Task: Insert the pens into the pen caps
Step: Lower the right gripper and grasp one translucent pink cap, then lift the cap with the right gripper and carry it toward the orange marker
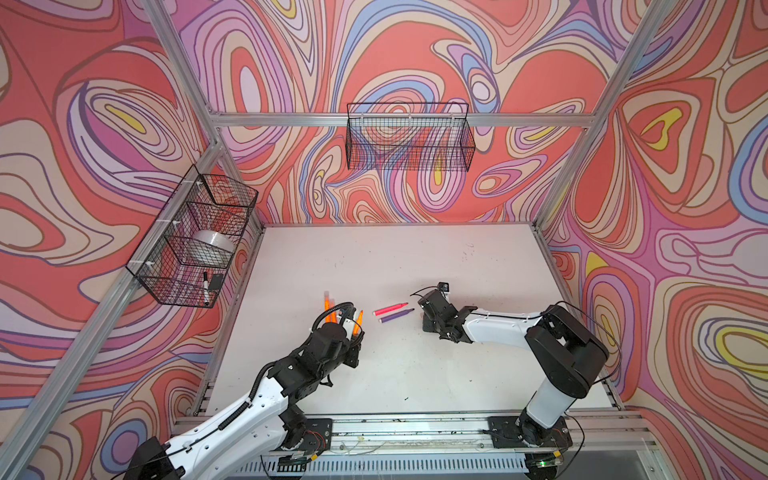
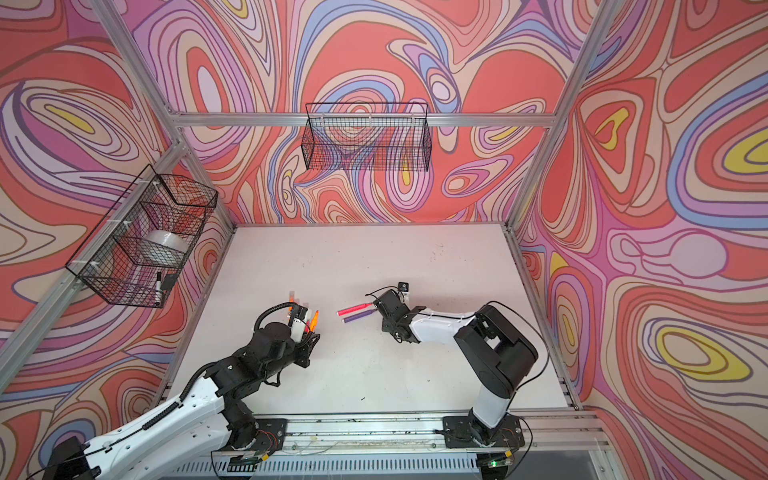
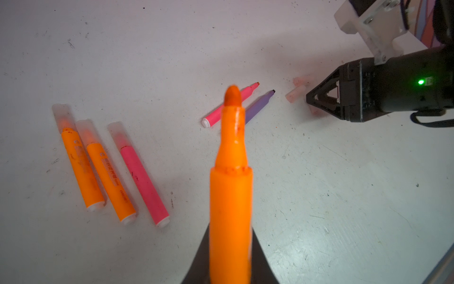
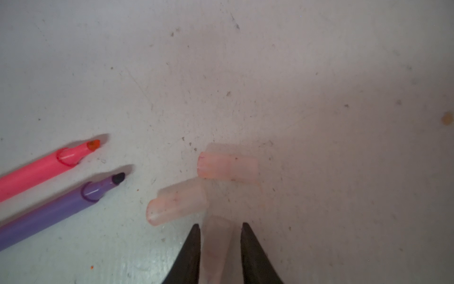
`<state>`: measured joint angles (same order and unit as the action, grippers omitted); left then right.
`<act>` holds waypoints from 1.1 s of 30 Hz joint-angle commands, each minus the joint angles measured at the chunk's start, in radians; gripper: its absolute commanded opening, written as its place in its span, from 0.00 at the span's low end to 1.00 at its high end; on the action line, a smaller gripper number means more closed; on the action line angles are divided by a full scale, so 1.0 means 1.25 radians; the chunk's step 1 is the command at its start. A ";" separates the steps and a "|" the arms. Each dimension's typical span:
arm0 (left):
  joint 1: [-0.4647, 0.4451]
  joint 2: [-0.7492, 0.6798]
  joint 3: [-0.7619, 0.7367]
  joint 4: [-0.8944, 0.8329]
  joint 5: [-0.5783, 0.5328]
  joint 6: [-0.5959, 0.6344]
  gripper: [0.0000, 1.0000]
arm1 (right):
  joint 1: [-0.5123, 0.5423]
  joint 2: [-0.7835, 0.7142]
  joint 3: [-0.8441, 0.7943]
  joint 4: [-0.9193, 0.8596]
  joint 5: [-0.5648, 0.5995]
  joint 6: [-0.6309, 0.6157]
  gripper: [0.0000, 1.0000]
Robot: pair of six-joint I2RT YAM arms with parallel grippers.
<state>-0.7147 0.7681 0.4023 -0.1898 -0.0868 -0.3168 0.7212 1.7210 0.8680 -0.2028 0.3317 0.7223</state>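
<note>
- Orange pen [image 3: 231, 196] — uncapped, clamped in left jaws.
- Right jaws narrow, straddling a cap [image 4: 217, 246] on the tabletop [image 1: 415, 257], three o'clock of the purple pen [image 1: 396, 316] — unpinched.
- Next probably: pinch, lift, align with tip.

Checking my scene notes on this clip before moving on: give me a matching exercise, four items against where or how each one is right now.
Things
1. uncapped orange pen
2. purple pen
3. capped pink pen
4. cap at the right gripper

States
A. lying on the table beside two capped orange pens
B. between that gripper's jaws
C. held in the left gripper
D. lying beside an uncapped pink pen

Pairs: 1-C, 2-D, 3-A, 4-B
</note>
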 commanded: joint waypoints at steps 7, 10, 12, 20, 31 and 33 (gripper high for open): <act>-0.005 0.000 0.008 0.006 -0.009 0.009 0.00 | 0.001 0.027 0.005 -0.018 0.006 0.004 0.27; -0.006 -0.003 0.008 0.006 -0.011 0.009 0.00 | 0.001 0.036 0.008 -0.020 0.009 0.005 0.26; -0.006 -0.004 0.006 0.005 -0.011 0.009 0.00 | 0.001 0.036 0.008 -0.019 0.007 0.007 0.25; -0.007 -0.007 0.006 0.005 -0.013 0.009 0.00 | 0.001 0.017 -0.013 -0.005 0.002 0.014 0.08; -0.034 -0.088 -0.096 0.197 0.046 -0.071 0.00 | 0.001 -0.225 -0.127 0.062 0.020 0.027 0.00; -0.034 -0.094 -0.112 0.247 0.101 -0.101 0.00 | 0.001 -0.291 -0.160 0.107 -0.007 0.016 0.00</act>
<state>-0.7536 0.6613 0.2974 -0.0250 -0.0467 -0.3706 0.7212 1.4414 0.7082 -0.1482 0.3405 0.7456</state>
